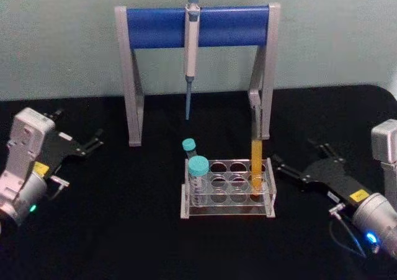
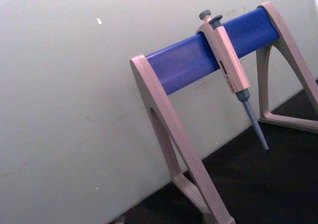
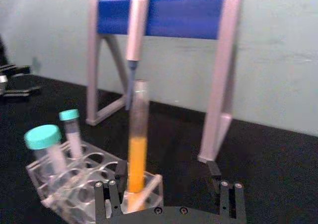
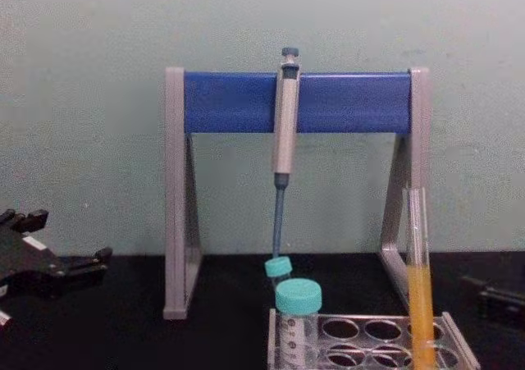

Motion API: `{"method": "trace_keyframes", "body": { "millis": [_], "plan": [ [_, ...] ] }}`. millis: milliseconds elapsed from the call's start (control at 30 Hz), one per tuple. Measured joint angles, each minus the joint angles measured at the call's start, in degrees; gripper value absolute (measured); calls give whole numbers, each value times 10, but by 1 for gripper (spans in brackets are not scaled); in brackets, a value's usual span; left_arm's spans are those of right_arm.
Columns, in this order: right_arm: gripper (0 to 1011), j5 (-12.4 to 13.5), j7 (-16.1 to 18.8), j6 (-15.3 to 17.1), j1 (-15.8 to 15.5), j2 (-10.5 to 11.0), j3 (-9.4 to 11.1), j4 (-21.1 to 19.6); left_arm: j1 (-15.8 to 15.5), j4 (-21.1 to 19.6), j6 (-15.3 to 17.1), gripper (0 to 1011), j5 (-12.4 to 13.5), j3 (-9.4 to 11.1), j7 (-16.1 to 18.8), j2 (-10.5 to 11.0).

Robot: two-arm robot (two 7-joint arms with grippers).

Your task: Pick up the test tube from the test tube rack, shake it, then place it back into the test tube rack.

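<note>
The test tube (image 1: 256, 161) stands upright in a right-hand hole of the clear test tube rack (image 1: 228, 207), its lower half filled with orange-yellow liquid. My right gripper (image 1: 295, 158) is moving low just right of the rack, open and apart from the tube. In the right wrist view the test tube (image 3: 137, 153) rises ahead of the open right gripper (image 3: 166, 172), close to one of the fingers (image 3: 119, 170), with the test tube rack (image 3: 74, 184) beside it. From the chest the test tube (image 4: 420, 292) stands at the rack's (image 4: 455, 345) right end. My left gripper (image 1: 77, 126) is parked open at the far left.
A grey-and-blue pipette stand (image 1: 197, 27) with a hanging pipette (image 1: 191, 56) stands behind the rack; its right leg (image 1: 263, 106) is just behind the tube. Two teal-capped tubes (image 1: 198, 174) occupy the rack's left side. The black table (image 1: 124, 230) has bare room in front.
</note>
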Motion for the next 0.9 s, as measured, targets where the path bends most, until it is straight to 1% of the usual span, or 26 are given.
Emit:
{"method": "trace_keyframes", "body": {
  "millis": [67, 100, 133, 200, 300, 400, 667, 900],
  "plan": [
    [1000, -5, -12, -5, -6, -5, 8, 0, 0, 0, 0, 1001, 0, 0, 0, 0],
    [1000, -12, -21, -9, -8, -9, 12, 2, 0, 0, 0, 1001, 0, 0, 0, 0],
    [1000, -12, -21, -9, -8, -9, 12, 2, 0, 0, 0, 1002, 0, 0, 0, 0],
    [1000, -27, -37, -17, -12, -18, 17, 9, 0, 0, 0, 1001, 0, 0, 0, 0],
    [1000, -39, -48, -22, -13, -25, 20, 17, 0, 0, 0, 1001, 0, 0, 0, 0],
    [1000, -58, -63, -28, -12, -36, 23, 32, 0, 0, 0, 1001, 0, 0, 0, 0],
    [1000, -79, -69, -24, -5, -51, 23, 59, 0, 0, 0, 1001, 0, 0, 0, 0],
    [1000, -89, -56, -15, 1, -61, 21, 75, 0, 0, 0, 1001, 0, 0, 0, 0]
  ]
}}
